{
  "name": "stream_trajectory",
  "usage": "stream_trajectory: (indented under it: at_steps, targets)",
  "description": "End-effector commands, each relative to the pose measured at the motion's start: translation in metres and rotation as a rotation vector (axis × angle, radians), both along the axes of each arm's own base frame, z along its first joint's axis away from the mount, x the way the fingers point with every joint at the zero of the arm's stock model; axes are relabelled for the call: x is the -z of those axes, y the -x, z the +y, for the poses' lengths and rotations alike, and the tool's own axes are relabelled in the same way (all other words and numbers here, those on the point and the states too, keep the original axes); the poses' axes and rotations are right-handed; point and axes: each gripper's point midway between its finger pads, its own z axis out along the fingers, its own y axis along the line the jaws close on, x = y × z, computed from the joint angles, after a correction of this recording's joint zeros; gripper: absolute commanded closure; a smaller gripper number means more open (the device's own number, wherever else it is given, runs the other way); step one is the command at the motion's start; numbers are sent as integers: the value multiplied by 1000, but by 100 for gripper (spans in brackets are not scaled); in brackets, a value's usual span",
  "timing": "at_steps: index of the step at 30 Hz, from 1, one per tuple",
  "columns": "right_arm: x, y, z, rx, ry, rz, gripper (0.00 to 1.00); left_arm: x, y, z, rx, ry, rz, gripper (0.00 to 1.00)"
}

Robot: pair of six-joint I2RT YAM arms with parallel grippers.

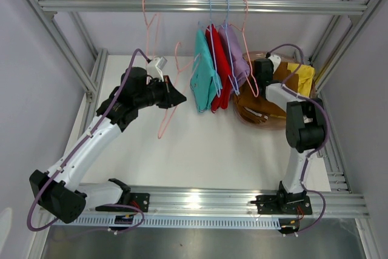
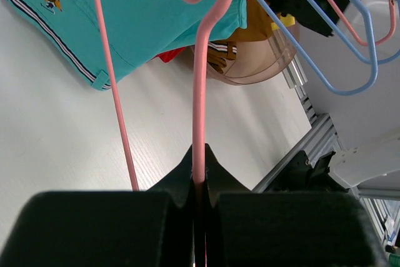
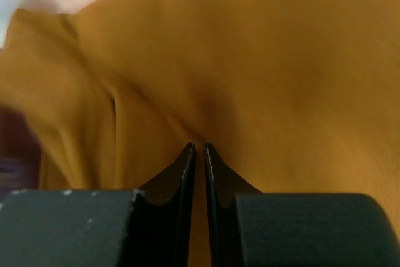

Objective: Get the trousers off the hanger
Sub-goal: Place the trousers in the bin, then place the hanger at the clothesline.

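Observation:
Teal trousers (image 1: 203,76) (image 2: 137,10), red trousers (image 1: 221,68) and lavender trousers (image 1: 234,53) hang side by side on hangers from the top rail (image 1: 121,5). My left gripper (image 1: 176,96) (image 2: 199,154) is shut on the wire of a bare pink hanger (image 1: 167,113) (image 2: 199,92) just left of them. Over the pinkish tub (image 1: 254,118), my right gripper (image 3: 200,147) has its jaws almost together, pinching a fold of the brown trousers (image 3: 250,79) (image 1: 282,72). Yellow trousers (image 1: 302,77) lie in the tub, at its right side.
Another bare pink hanger (image 1: 151,25) hangs from the rail at the left. Blue hanger wires (image 2: 350,79) cross the left wrist view. Aluminium frame posts stand at both sides, and a rail (image 1: 200,198) runs along the near edge.

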Motion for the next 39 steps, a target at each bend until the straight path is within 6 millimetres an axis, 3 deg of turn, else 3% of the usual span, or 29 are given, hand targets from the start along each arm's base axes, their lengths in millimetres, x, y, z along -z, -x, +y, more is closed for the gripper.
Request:
stream_trajectory:
  at_steps: [1,5,9,13,16,18,22,23,25,26,28,32,35,37,39]
  targets:
    - [33,14,8,-15,-68,158,85,-37,6,-4,36,42,-102,100]
    - [5,15,3,-9,-65,117,82,-36,7,-5,41,43,-98,100]
    - [-43,16,-6,2,-59,52,81,-38,6,-5,42,45,-103,100]
    - [-109,29,-15,3,-61,-57,78,-39,7,-4,42,47,-107,100]
    - [-130,41,-15,-8,-64,-80,76,-39,7,-4,44,46,-108,100]
    - [-130,47,-12,-20,-69,-73,76,-39,8,-5,47,47,-107,100]
    - [-95,63,6,-71,-106,1,79,-38,8,-5,44,47,-102,100]
    - [-71,72,9,-78,-103,52,82,-38,7,-5,45,46,-104,100]
    - [-48,80,24,-95,-109,87,85,-36,6,-4,38,43,-98,100]
    - [-24,92,26,-95,-109,136,86,-36,6,-4,38,41,-102,100]
    - [-3,101,40,-118,-115,159,87,-36,5,-4,38,41,-102,99]
    - [50,119,48,-118,-113,264,88,-34,6,-5,42,39,-93,100]
    - [61,120,46,-112,-102,298,88,-34,6,-5,43,38,-97,100]
    - [53,115,45,-109,-91,296,88,-35,6,-5,41,36,-101,100]
    - [31,106,39,-102,-78,259,88,-35,6,-5,43,37,-101,100]
